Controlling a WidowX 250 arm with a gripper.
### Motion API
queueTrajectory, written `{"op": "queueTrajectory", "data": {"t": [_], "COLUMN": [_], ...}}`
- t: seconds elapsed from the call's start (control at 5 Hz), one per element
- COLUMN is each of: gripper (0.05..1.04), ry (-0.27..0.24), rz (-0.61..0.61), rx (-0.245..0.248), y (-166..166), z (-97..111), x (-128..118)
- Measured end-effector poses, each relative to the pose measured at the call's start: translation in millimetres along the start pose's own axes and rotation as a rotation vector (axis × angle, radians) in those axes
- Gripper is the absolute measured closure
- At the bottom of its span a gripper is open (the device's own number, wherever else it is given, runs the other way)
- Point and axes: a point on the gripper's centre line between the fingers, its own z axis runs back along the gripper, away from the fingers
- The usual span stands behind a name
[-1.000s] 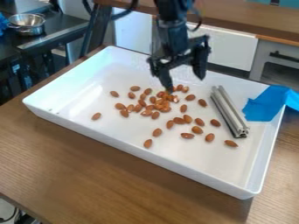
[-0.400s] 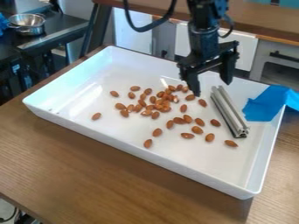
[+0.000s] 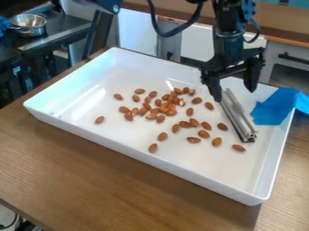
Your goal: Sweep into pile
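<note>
The black gripper (image 3: pixel 235 94) hangs open over the far right part of the white tray (image 3: pixel 91 134), its two fingers spread over the far end of a silver metal bar (image 3: pixel 240 118). The left finger hides part of that end; whether it touches the bar I cannot tell. Lying at a slant, the bar has its near end toward the tray's right corner. Brown almonds lie scattered left of the bar, with a denser cluster of almonds (image 3: pixel 168 107) near the tray's middle. A lone almond (image 3: pixel 100 120) lies farthest left, and another almond (image 3: pixel 238 148) just below the bar's near end.
Blue tape or cloth (image 3: pixel 276 107) covers part of the tray's right wall, close to the bar. Raised white walls surround the tray on a wooden table (image 3: pixel 91 180). A metal bowl (image 3: pixel 28 25) stands on a dark counter at the upper left.
The gripper has moved right, from above the almond cluster to above the bar's far end, staying open. Almonds and bar lie where they were.
</note>
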Motion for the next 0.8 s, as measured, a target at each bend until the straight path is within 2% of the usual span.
{"op": "queueTrajectory", "data": {"t": [0.4, 0.6, 0.8], "gripper": [0.084, 0.133, 0.418], "ry": [0.002, -0.012, -0.032], "rz": [-0.103, -0.102, -0.107], "rx": [0.04, 0.062, 0.072], "y": [-12.9, -13.5, -11.7], "z": [-19.6, -26.9, -28.0], "x": [-15.6, -15.4, -11.5]}}
